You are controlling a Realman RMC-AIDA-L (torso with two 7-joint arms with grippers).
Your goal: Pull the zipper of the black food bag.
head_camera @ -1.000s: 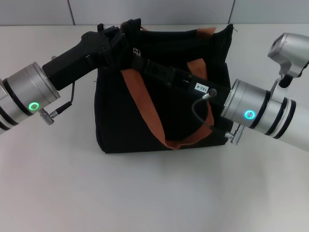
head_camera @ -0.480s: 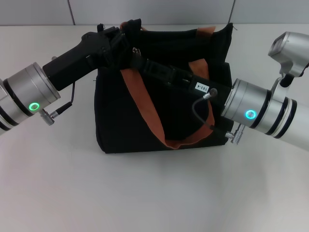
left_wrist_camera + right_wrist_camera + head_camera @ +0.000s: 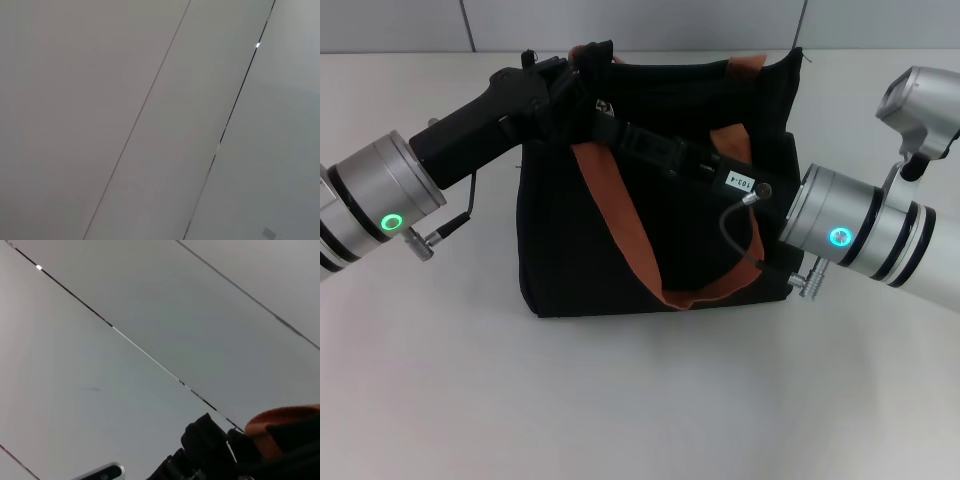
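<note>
The black food bag stands on the table, both arms meeting over its top-left corner

The setting is a robot test or laboratory bench. A plain white tabletop carries only the black food bag, with no household or shop furnishings near it. Behind the bag, pale grey wall panels divided by thin dark seams close off the workspace. Both wrist views show the same seamed panels.
</note>
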